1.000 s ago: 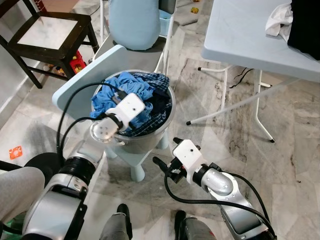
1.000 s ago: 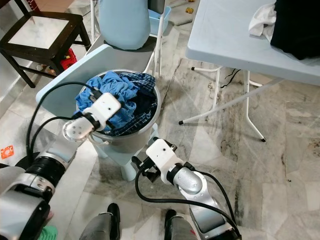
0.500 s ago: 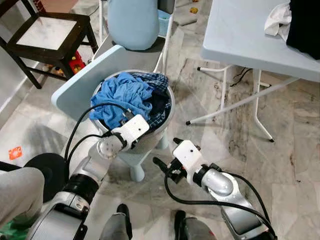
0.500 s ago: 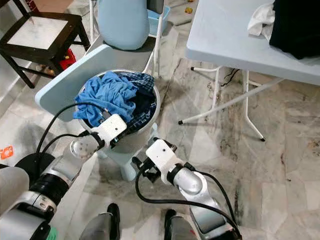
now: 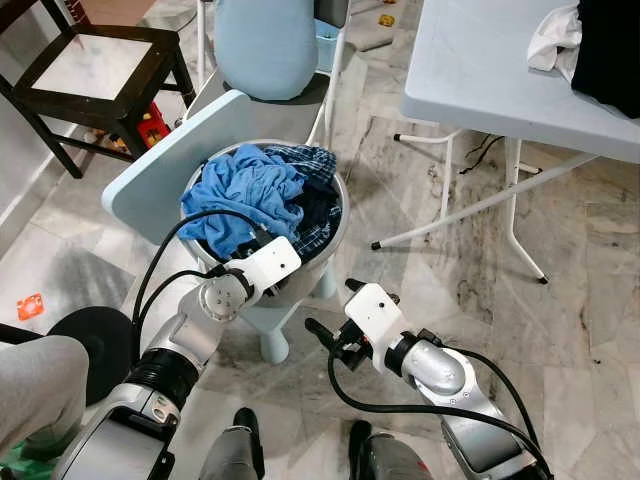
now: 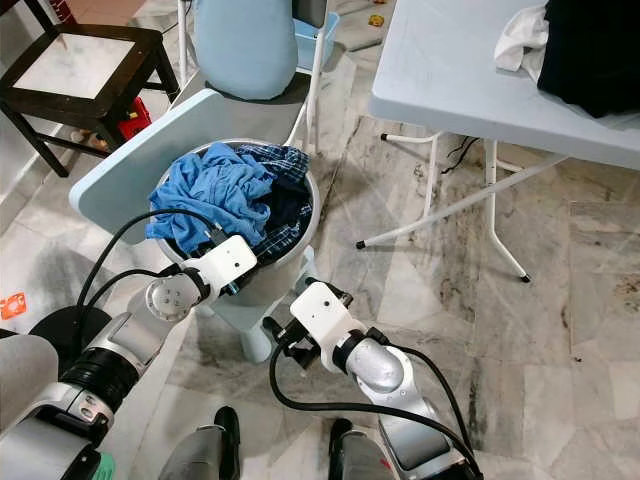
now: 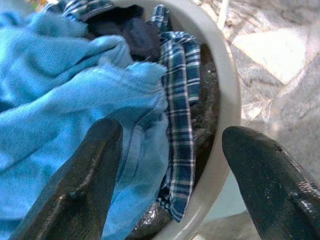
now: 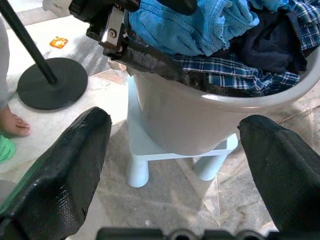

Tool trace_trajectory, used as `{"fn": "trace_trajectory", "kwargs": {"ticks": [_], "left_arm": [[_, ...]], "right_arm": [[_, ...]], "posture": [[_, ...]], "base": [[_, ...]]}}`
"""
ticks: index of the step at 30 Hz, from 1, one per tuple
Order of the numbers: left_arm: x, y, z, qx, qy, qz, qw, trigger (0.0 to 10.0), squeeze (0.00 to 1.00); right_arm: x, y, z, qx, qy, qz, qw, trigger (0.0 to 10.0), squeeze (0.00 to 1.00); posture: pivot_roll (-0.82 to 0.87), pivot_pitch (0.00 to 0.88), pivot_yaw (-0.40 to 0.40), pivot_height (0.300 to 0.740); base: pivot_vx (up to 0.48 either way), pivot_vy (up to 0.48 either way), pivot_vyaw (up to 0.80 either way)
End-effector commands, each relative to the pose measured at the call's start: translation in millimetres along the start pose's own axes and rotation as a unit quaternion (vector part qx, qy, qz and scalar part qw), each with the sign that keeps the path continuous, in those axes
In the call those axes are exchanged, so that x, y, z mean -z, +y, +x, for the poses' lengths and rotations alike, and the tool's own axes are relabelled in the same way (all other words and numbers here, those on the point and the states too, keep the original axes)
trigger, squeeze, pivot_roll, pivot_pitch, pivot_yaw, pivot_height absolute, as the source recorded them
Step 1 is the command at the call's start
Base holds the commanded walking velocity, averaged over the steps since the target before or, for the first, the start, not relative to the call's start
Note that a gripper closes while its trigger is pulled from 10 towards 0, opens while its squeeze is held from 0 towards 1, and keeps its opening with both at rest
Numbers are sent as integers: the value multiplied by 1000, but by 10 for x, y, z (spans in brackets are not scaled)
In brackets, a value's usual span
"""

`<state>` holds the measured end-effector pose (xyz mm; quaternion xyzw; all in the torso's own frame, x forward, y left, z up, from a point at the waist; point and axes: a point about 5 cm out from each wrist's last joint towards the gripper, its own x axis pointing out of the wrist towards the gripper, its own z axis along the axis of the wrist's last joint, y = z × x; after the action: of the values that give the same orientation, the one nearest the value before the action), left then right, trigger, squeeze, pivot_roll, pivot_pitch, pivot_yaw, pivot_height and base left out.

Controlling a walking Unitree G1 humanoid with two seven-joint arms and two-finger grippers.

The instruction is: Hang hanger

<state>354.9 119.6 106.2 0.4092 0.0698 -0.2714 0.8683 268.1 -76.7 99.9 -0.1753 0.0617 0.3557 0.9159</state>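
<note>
Barely started — left gripper [image 7: 167, 165] and right gripper [image 8: 175, 160] both gape empty at the laundry basket [image 5: 335, 225], no hanger picked up yet.

A laundry basket [image 5: 335, 235] stood on a small stool [image 5: 275, 335] directly ahead of the robot, with a heap of clothes [image 5: 245, 190] lying in it. The left gripper [image 7: 165, 165] sat at the basket's near rim, fingers spread over the clothes. The right gripper [image 8: 175, 165] hung lower, before the stool, fingers apart. Behind the basket stood a folding chair [image 5: 270, 60], and left of that a wooden chair [image 5: 100, 65]. To the right stood a folding table [image 5: 480, 70], with cloths [image 5: 585, 45] lying at its far right corner. A round stand base [image 5: 95, 335] lay on the floor to the left.
</note>
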Motion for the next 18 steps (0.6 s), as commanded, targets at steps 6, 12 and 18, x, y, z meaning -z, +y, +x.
{"fn": "trace_trajectory", "kwargs": {"ticks": [6, 12, 18], "left_arm": [[23, -59, -3, 12, 11, 46, 999, 10000, 1000], [-38, 15, -3, 11, 13, 81, 997, 10000, 1000], [62, -3, 14, 16, 35, 92, 995, 10000, 1000]], "right_arm": [[17, 52, -14, -7, 2, 1, 1000, 10000, 0], [25, 34, -15, -5, 4, -1, 1000, 10000, 0], [23, 49, -10, -6, 3, 0, 1000, 10000, 0]], "posture": [[-33, 311, -23, 740], [-30, 311, -23, 740], [-32, 311, -22, 740]], "base": [[0, 0, 0], [0, 0, 0], [0, 0, 0]]}}
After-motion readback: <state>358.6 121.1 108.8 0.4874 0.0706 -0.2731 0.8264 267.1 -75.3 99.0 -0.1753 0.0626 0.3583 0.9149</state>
